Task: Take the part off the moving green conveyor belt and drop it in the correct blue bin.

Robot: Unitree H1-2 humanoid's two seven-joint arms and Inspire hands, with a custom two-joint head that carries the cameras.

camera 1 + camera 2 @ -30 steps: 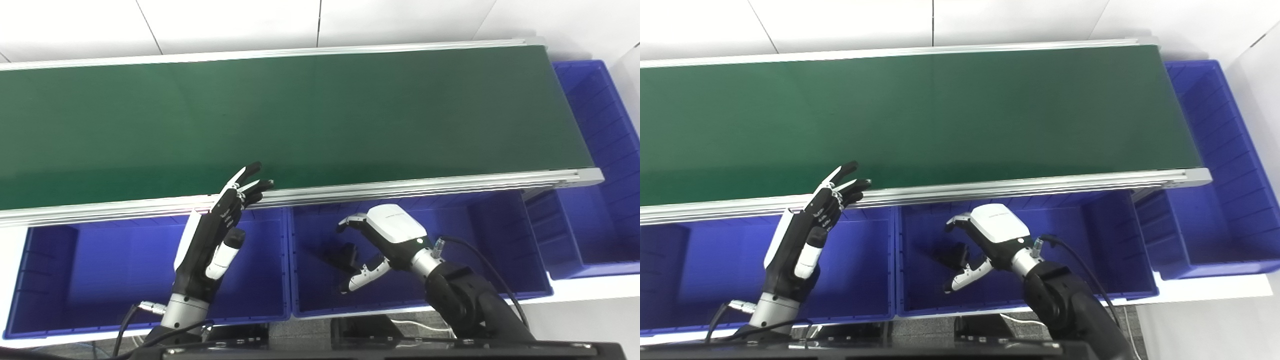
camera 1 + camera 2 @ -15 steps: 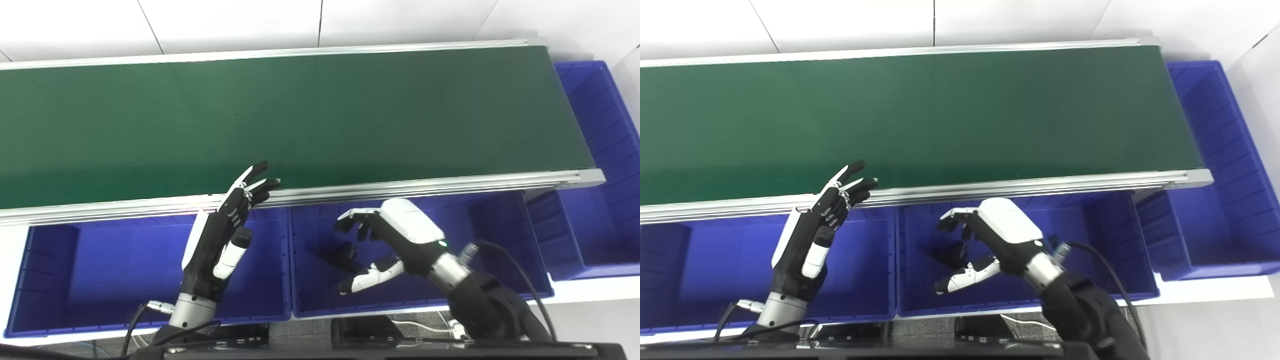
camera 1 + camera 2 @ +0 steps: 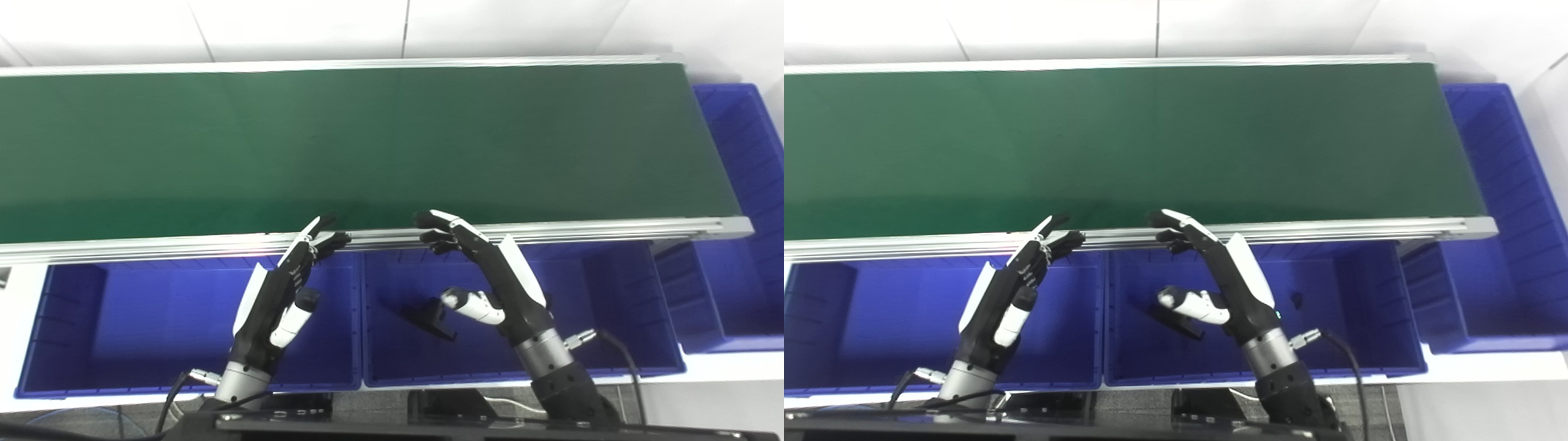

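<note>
A long dark green conveyor belt (image 3: 367, 141) with a silver aluminium frame runs across the scene from left to right, its surface bare. Along its near edge stand rectangular blue plastic bins: a left bin (image 3: 122, 318), a middle bin (image 3: 612, 318), and a third bin (image 3: 741, 202) at the belt's right end, reaching along the end of the belt.

The small black angular part (image 3: 429, 318) lies on the floor of the middle bin, toward its left wall, free of both hands.

The black-and-white left hand (image 3: 275, 300) is raised above the left bin near that bin's right wall. Its fingers are stretched out and spread, the tips reaching the near rail of the conveyor frame, and it holds nothing.

The black-and-white right hand (image 3: 496, 282) is raised above the middle bin, also with its fingers extended and apart, the fingertips (image 3: 429, 217) over the near rail of the frame. Its white thumb (image 3: 471, 302) points left, just beside the part, though whether it touches cannot be told. This hand is empty too.
</note>
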